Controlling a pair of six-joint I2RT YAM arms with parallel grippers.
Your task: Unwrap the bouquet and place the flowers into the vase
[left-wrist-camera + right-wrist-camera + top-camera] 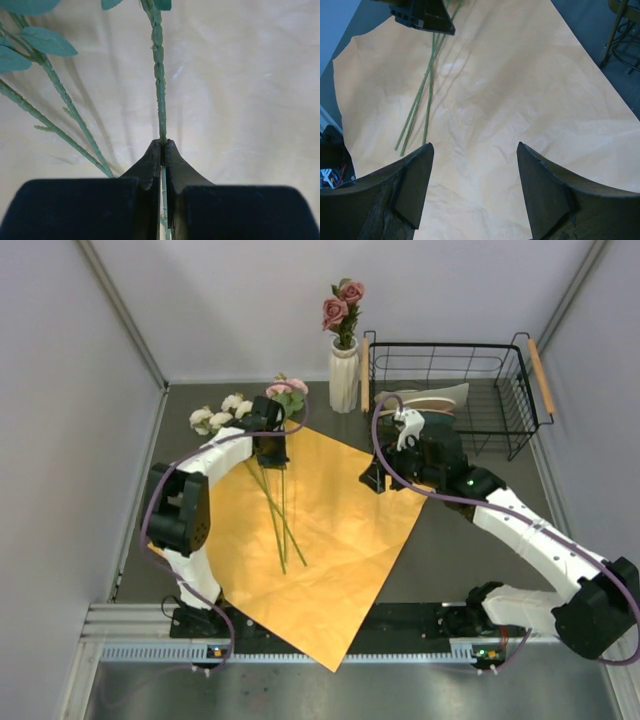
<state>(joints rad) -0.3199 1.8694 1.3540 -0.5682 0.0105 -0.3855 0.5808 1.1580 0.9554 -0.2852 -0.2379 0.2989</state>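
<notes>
**Stem pinched, vase run comes next**

Paper (345,540) lies spread flat nearest to you, so the unwrapping looks done to me. The loose stems (283,530) lie on it with their cut ends pointing back your way.

Just past them, your left pincer (162,144) is pinched tight around one thin green stem (159,75), caught right at the fingertips. Two neighbour stems (60,90) run beside it on the left, and neither is held. Your right pincer (475,150) hangs over the right side of the paper with its jaws wide apart and nothing between them.

Further out, the white and pink flower heads (222,416) sit past the paper's far edge. At the very back stands the vase (343,380) with two mauve roses (342,302) already in it. The basket (450,345) is just beside it on the right.

I'd call this the pick-one-flower step. My guess for the next move:
- Lift so the head comes clear of its neighbours.
- Tip the flower upright.
- Aim the cut end at that narrow neck.

A thin stem in a tip pinch could twist, so go easy.
</notes>
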